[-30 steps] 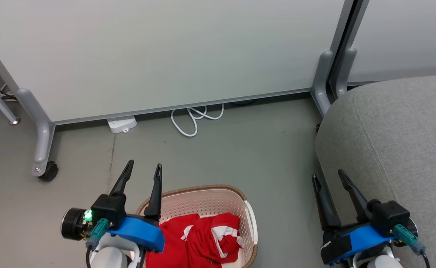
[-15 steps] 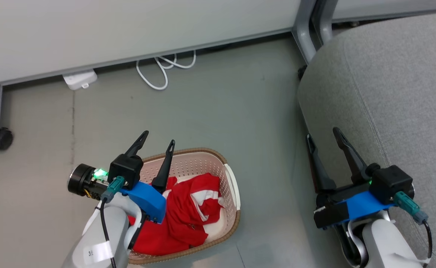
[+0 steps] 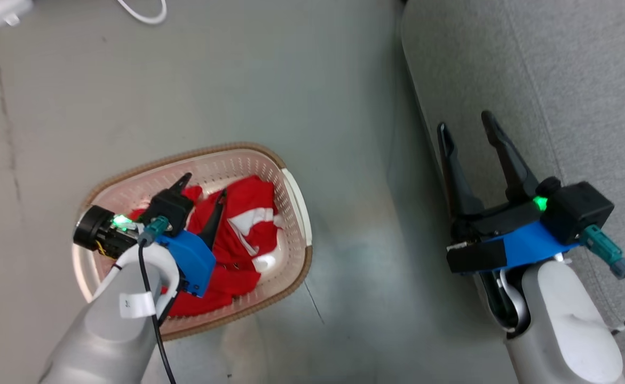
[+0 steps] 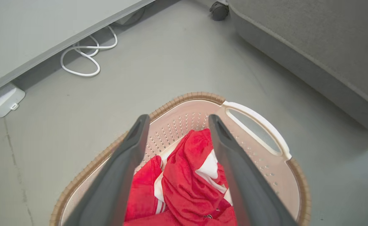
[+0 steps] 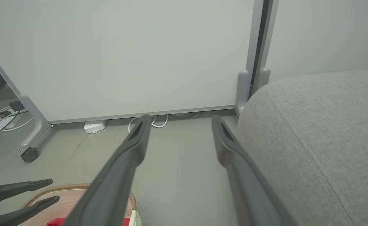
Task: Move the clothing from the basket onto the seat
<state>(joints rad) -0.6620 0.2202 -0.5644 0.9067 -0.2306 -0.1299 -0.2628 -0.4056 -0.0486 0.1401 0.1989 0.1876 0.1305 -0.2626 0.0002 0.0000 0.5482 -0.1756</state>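
The cream basket (image 3: 195,154) with a brown rim stands on the floor, and the red clothing (image 3: 243,213) with white stripes lies bunched inside it. My left gripper (image 3: 204,184) hangs open over the basket, its fingers pointing down at the clothing with nothing between them. In the left wrist view the left gripper (image 4: 178,116) frames the clothing (image 4: 187,175) inside the basket rim (image 4: 187,95). My right gripper (image 3: 464,121) is open and empty beside the left edge of the grey seat (image 3: 558,80). The right wrist view shows the right gripper (image 5: 180,117) next to the seat (image 5: 322,125).
A white cable (image 4: 83,59) and a power strip (image 4: 1,100) lie on the grey floor at the foot of a pale partition panel (image 5: 124,56). The panel's leg ends in a caster (image 5: 30,154). Bare floor separates basket and seat.
The head camera has tilted down, so the whole picture has shifted. My left gripper has come down from the basket's far rim to over the clothing. Both grippers stay open.
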